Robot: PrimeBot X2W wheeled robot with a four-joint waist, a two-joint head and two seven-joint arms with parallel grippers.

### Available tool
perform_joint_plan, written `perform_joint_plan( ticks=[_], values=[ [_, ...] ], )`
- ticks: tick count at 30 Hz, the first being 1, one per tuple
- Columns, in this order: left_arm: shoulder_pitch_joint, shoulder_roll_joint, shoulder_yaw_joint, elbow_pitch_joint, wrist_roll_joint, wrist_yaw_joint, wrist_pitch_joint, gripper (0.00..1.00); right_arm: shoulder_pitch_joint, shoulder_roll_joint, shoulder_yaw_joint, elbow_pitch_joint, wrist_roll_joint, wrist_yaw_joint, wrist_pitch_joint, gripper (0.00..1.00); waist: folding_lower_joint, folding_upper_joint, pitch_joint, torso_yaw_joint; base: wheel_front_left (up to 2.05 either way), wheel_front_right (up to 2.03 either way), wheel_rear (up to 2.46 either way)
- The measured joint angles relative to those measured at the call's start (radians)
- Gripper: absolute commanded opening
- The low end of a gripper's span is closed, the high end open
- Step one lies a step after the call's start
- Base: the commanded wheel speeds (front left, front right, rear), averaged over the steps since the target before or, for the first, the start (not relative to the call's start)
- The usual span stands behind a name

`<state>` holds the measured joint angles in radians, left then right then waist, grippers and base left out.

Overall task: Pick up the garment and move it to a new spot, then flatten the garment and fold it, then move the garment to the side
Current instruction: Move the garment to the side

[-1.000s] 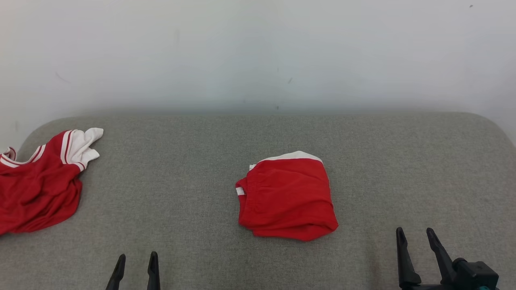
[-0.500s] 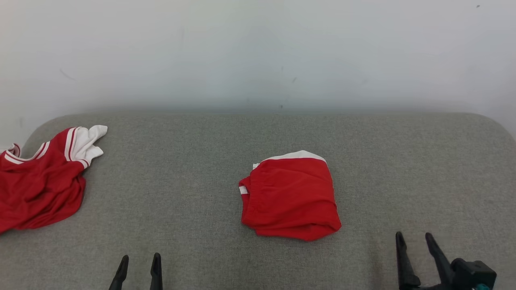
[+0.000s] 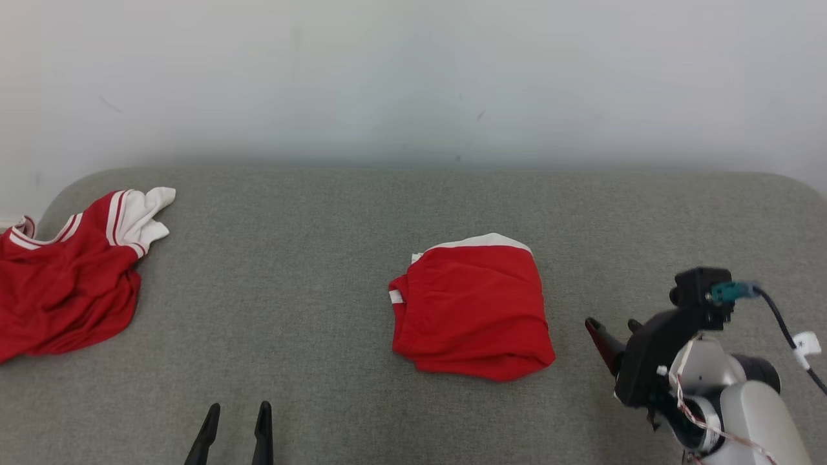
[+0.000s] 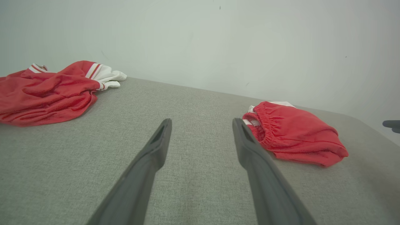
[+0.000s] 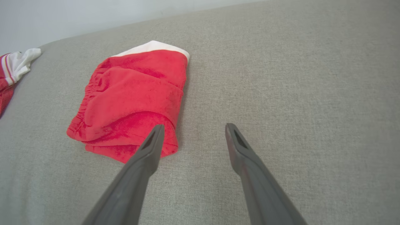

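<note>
Centre frame, folded red shorts point(image 3: 471, 310) with a white edge lie on grey upholstery point(image 3: 310, 258); right gripper point(image 3: 614, 328), lower right, and left gripper point(image 3: 238, 409), bottom edge, both spread wide, empty.

Grey cushion point(image 3: 310, 258) is mostly bare fabric. Folded red garment point(image 3: 475, 307) sits mid-surface with open room on all four sides. There is a wide free lane between it and the crumpled red-and-white garment point(image 3: 64, 284), which blocks the far left edge. Wall point(image 3: 413, 77) closes off the back right behind the cushion. Right gripper point(image 5: 194, 126) hangs near the folded garment's right side, a bare strip between them. Left gripper point(image 3: 238, 405) is at the near edge with bare fabric ahead.
</note>
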<state>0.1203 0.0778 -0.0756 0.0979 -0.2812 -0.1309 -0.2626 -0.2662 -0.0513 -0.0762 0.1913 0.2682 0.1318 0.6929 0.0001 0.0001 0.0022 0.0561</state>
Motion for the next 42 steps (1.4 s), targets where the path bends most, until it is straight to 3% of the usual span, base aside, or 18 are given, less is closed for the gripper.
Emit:
perform_joint_plan(
  ticks=[5, 9, 14, 32, 33, 34, 36, 37, 42],
  values=[
    [-0.016, 0.004, -0.018, 0.001, 0.0, 0.0, 0.0, 1.0, -0.148, 0.002, -0.034, 0.071, -0.02, 0.0, 0.105, 1.0, 0.0, 0.0, 0.029, 0.03, 0.0, 0.0, 0.0],
    [-0.036, 0.004, -0.039, 0.002, 0.0, 0.0, 0.0, 1.0, -0.212, 0.001, -0.084, 0.173, -0.08, 0.0, 0.129, 1.0, 0.0, 0.0, 0.056, 0.061, 0.0, 0.0, 0.0],
    [-0.05, 0.002, -0.051, 0.002, 0.0, 0.0, 0.0, 1.0, -0.269, 0.001, -0.125, 0.262, -0.113, 0.0, 0.119, 1.0, 0.0001, 0.0, 0.091, 0.092, 0.0, 0.0, 0.0],
    [-0.105, -0.011, -0.096, 0.011, -0.002, 0.0, 0.0, 1.0, -0.394, -0.002, -0.123, 0.526, -0.147, 0.0, 0.014, 1.0, 0.0, 0.0, 0.199, 0.186, 0.0, 0.0, 0.0],
    [-0.105, -0.011, -0.097, 0.012, -0.003, 0.0, 0.0, 1.0, -0.4, -0.003, -0.122, 0.537, -0.148, 0.0, 0.01, 0.89, -0.0001, 0.0, 0.202, 0.188, 0.0, 0.0, 0.0],
    [-0.105, -0.012, -0.098, 0.013, -0.005, 0.0, 0.0, 1.0, -0.409, -0.004, -0.119, 0.547, -0.149, 0.0, 0.008, 0.49, -0.0001, -0.0001, 0.206, 0.19, 0.0, 0.0, 0.0],
    [-0.107, -0.013, -0.097, 0.014, -0.006, 0.0, 0.0, 1.0, -0.419, -0.006, -0.11, 0.562, -0.153, 0.0, -0.007, 0.28, -0.0002, -0.0001, 0.211, 0.191, 0.0, 0.0, 0.0],
    [-0.108, -0.013, -0.094, 0.014, -0.007, 0.0, 0.0, 1.0, -0.425, -0.006, -0.103, 0.566, -0.156, 0.0, -0.015, 0.0, -0.0002, 0.0, 0.213, 0.189, 0.0, 0.0, 0.0],
    [-0.12, -0.016, -0.078, 0.012, -0.006, 0.0, 0.0, 1.0, -0.432, 0.002, -0.08, 0.564, -0.174, 0.0, -0.037, 0.0, -0.0001, 0.0, 0.218, 0.168, 0.0, 0.0, 0.0]
  ],
)
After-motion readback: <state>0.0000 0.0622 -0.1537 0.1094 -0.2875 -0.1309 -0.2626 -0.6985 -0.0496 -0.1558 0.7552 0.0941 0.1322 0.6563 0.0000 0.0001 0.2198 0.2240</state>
